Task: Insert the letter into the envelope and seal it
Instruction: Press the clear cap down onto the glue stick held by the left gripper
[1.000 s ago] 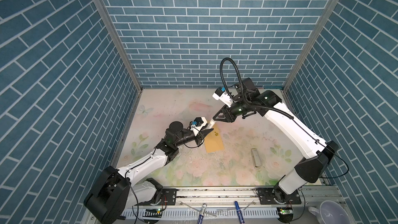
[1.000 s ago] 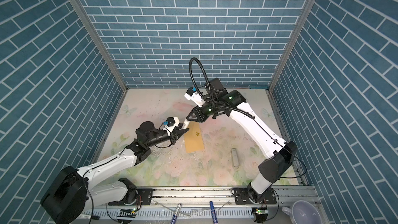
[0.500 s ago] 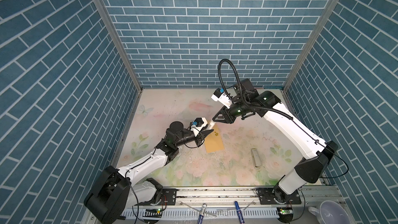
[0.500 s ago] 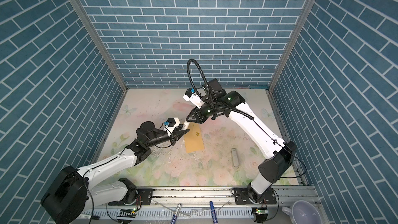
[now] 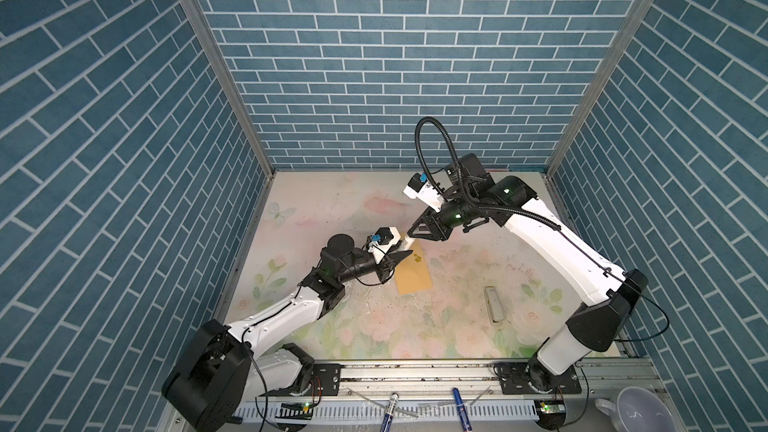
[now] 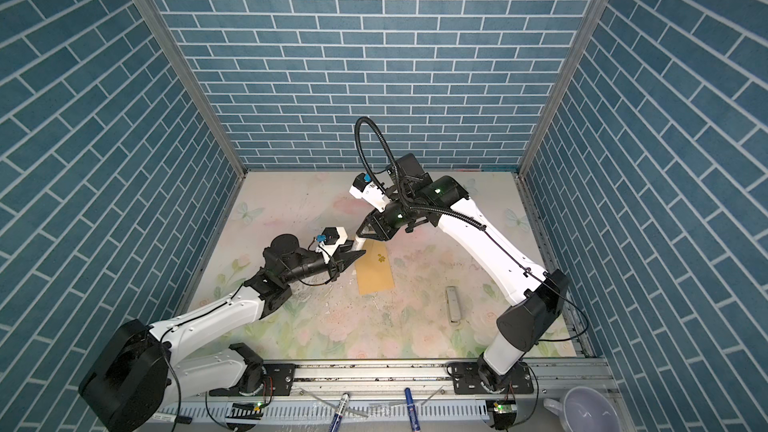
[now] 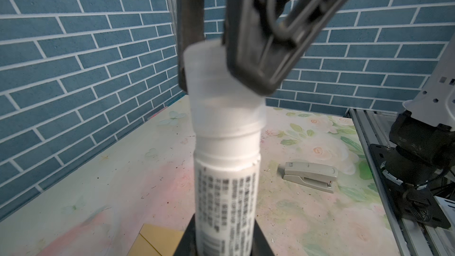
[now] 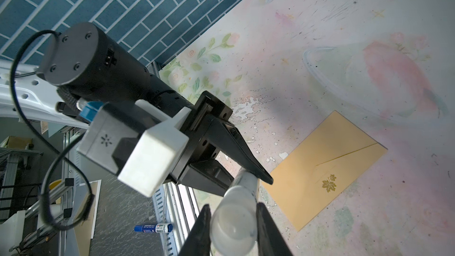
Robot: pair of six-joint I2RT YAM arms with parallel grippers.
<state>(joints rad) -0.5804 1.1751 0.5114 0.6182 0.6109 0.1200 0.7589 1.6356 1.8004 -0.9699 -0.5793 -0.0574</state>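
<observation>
Above the table's [image 5: 332, 209] middle, two robot arms meet on a glue stick [image 7: 226, 193].
The left gripper [image 5: 405, 253] is clamped on the tube, and the right gripper [image 8: 232, 208] pinches the clear cap [image 7: 221, 109] seated on its end. The envelope [image 5: 413, 274] lies flat just below them, flap and gold leaf sticker up. A stapler [image 5: 494, 304] rests nearer the right edge.
</observation>
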